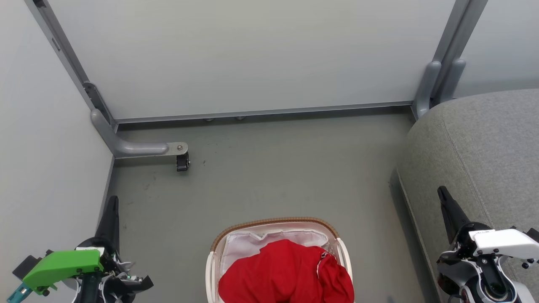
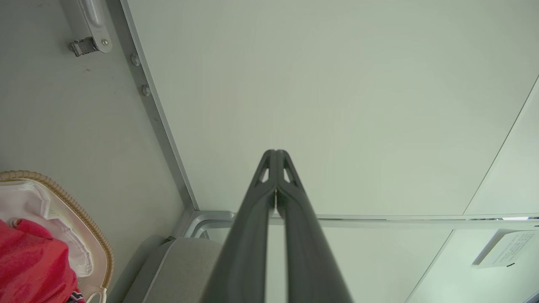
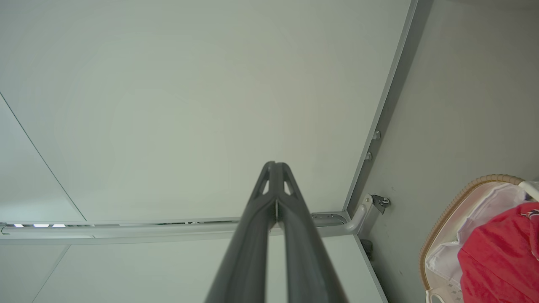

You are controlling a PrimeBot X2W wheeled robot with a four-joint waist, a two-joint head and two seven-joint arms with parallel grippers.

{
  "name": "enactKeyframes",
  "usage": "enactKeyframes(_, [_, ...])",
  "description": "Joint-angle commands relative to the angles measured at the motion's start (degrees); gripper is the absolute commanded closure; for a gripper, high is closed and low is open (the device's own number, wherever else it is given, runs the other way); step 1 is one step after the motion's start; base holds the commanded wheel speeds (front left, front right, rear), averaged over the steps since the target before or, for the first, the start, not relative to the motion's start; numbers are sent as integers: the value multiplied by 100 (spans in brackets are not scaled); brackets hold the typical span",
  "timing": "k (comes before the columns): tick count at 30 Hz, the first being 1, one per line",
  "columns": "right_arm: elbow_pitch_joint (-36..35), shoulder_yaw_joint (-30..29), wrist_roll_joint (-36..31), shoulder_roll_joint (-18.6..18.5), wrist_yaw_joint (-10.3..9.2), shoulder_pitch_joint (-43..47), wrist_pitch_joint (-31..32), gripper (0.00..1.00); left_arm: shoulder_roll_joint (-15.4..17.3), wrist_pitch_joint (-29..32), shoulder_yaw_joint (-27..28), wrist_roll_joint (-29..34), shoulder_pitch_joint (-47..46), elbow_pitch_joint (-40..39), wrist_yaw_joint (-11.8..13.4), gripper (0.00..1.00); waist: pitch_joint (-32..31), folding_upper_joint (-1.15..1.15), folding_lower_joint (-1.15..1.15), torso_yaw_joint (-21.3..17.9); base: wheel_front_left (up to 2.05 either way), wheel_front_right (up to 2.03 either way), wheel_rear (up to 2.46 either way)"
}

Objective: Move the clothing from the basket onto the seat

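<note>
I'm holding the left end effector [image 1: 112, 202] and right end effector [image 1: 442, 191] pressed together, empty. The clothing [image 1: 286, 273] is lying heaped in the basket [image 1: 276, 220] near the seat [image 1: 484, 139]; I'm aiming to pinch its crest, sparing the liner [image 1: 244, 245].

i'm getting soft, even light on all three feeds, bright and free of glare. the wall panels [image 1: 252, 54] read flat and a little greenish. thin shadows lie on the floor [image 1: 273, 176] under the panel rail [image 1: 261, 112] and along the seat [image 1: 484, 139]. the clothing [image 1: 286, 273] is saturated but keeps its folds. the wrist feeds bend straight lines near the edges.
</note>
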Motion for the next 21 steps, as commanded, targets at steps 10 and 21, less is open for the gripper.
enactKeyframes(10, [-23, -10, 20, -34, -4, 66, 9, 100, 14, 10, 4, 31, -70, -10, -24, 100, 0, 0, 0, 0, 0, 0, 0])
enactKeyframes(21, [-23, -10, 20, -34, -4, 66, 9, 100, 14, 10, 4, 31, -70, -10, -24, 100, 0, 0, 0, 0, 0, 0, 0])
